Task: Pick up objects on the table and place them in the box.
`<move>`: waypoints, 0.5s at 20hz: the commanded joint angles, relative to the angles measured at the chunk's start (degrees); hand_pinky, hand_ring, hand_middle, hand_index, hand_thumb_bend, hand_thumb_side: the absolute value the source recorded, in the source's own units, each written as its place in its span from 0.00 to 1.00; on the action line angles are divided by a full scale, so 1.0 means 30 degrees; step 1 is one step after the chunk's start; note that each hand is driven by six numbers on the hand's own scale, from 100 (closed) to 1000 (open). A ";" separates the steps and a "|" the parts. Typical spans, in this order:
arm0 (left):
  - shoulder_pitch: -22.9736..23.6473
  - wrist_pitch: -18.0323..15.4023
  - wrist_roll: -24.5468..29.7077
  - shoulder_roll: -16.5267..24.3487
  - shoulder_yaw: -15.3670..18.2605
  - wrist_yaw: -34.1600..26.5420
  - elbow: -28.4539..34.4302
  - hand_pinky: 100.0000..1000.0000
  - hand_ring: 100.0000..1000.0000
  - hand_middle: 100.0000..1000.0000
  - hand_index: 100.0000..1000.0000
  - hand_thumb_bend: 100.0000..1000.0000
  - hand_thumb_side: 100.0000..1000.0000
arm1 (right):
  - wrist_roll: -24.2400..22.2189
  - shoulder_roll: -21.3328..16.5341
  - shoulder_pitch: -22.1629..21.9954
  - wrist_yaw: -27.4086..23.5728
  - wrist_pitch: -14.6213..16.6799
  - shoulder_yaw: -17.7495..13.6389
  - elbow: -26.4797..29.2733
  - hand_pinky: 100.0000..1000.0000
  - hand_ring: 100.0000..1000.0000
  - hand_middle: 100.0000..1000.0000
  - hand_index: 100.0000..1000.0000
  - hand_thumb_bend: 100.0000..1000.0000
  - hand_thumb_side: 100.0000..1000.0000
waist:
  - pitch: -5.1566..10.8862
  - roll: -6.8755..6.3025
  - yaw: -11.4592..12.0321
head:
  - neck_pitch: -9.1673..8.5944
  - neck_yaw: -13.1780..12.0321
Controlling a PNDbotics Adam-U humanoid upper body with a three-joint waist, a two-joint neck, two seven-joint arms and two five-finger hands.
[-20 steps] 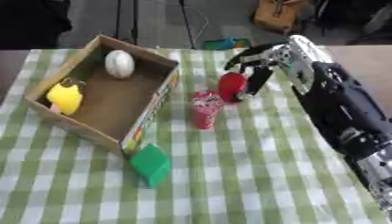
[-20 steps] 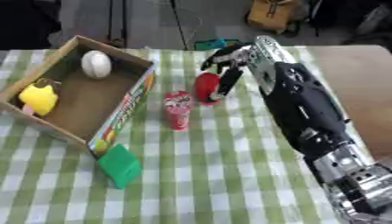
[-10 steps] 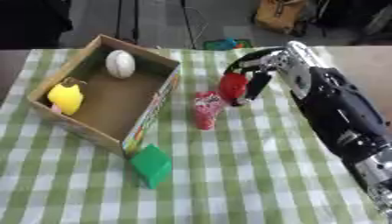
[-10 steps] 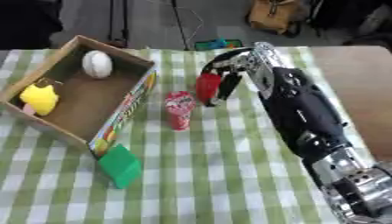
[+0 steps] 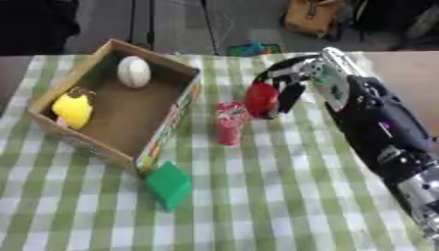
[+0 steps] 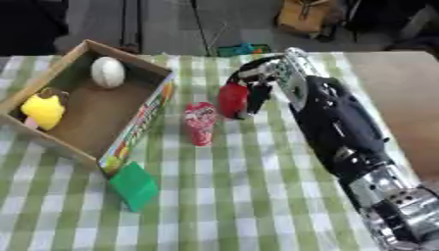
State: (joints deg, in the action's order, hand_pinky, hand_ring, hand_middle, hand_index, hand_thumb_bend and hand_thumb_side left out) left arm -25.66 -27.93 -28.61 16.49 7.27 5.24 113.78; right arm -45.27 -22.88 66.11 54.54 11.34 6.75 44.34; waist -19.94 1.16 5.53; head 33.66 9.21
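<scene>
Left eye view shows the right hand [image 5: 287, 81] near the desk's [image 5: 274, 196] far edge, fingers curled around a red object [image 5: 261, 99]. A red can [image 5: 229, 123] stands just beside it. The box [image 5: 176, 117] at the far left corner holds a white ball [image 5: 134, 71] and a yellow toy [image 5: 73, 108]. A green block [image 5: 170, 184] lies near the box's near corner.

Even, soft indoor light; both views are blurry throughout, shadows on the checked tablecloth [image 5: 257, 196] are faint, no glare.
</scene>
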 commanded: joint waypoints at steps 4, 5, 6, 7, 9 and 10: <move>-0.0240 0.0054 -0.0127 0.0129 0.0114 0.0089 0.0271 0.82 0.83 0.76 0.75 0.00 1.00 | 0.0281 -0.0235 0.0492 -0.0431 -0.0403 -0.0036 0.0055 0.20 0.58 0.89 0.94 0.36 0.16 | 0.0389 -0.0088 0.0019 | -0.0187 0.0021; -0.0242 0.0057 -0.0133 0.0129 0.0114 0.0084 0.0271 0.82 0.83 0.76 0.75 0.00 1.00 | 0.0368 -0.0230 0.0489 -0.0430 -0.0441 -0.0030 0.0044 0.20 0.58 0.89 0.94 0.36 0.16 | 0.0383 -0.0093 0.0026 | -0.0193 0.0028; -0.0238 0.0067 -0.0142 0.0123 0.0118 0.0076 0.0271 0.82 0.83 0.76 0.75 0.00 1.00 | 0.0490 -0.0220 0.0487 -0.0441 -0.0473 -0.0036 0.0048 0.19 0.57 0.86 0.92 0.34 0.18 | 0.0375 -0.0101 0.0028 | -0.0185 0.0023; -0.0236 0.0076 -0.0149 0.0120 0.0121 0.0072 0.0271 0.82 0.83 0.75 0.75 0.00 1.00 | 0.0604 -0.0210 0.0483 -0.0452 -0.0496 -0.0033 0.0046 0.18 0.57 0.85 0.91 0.33 0.18 | 0.0370 -0.0105 0.0028 | -0.0182 0.0019; -0.0240 0.0087 -0.0154 0.0116 0.0118 0.0066 0.0271 0.82 0.83 0.75 0.75 0.00 1.00 | 0.0825 -0.0196 0.0489 -0.0482 -0.0542 -0.0030 0.0026 0.17 0.57 0.80 0.89 0.31 0.19 | 0.0361 -0.0100 0.0026 | -0.0168 0.0023; -0.0240 0.0090 -0.0154 0.0114 0.0117 0.0064 0.0271 0.82 0.83 0.75 0.75 0.00 1.00 | 0.0897 -0.0192 0.0495 -0.0486 -0.0553 -0.0018 0.0007 0.17 0.57 0.80 0.89 0.31 0.19 | 0.0360 -0.0098 0.0024 | -0.0161 0.0023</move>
State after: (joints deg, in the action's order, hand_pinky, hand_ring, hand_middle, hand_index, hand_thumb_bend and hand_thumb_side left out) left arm -25.66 -27.71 -28.86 16.44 7.27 5.24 113.78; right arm -43.10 -22.85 66.18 53.73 9.78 6.75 44.01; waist -19.94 1.10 5.56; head 33.64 9.24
